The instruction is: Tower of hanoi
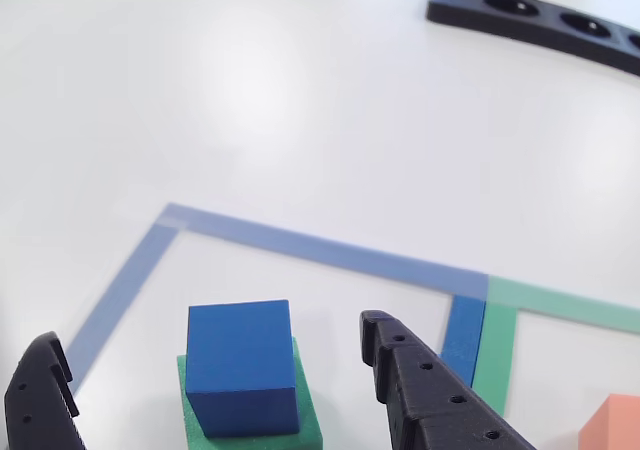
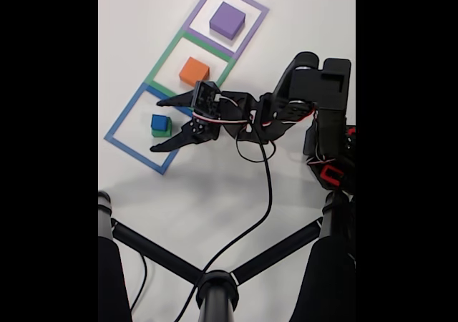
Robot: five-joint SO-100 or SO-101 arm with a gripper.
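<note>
I see my gripper (image 2: 159, 124) spread wide, grasping nothing, either side of the blue cube (image 2: 159, 122) sitting on the green block (image 2: 162, 132)

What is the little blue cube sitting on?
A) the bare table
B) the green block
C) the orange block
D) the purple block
B: in the other view the blue cube rests right on top of the green block, inside the blue tape square, with the open gripper around them.
</note>
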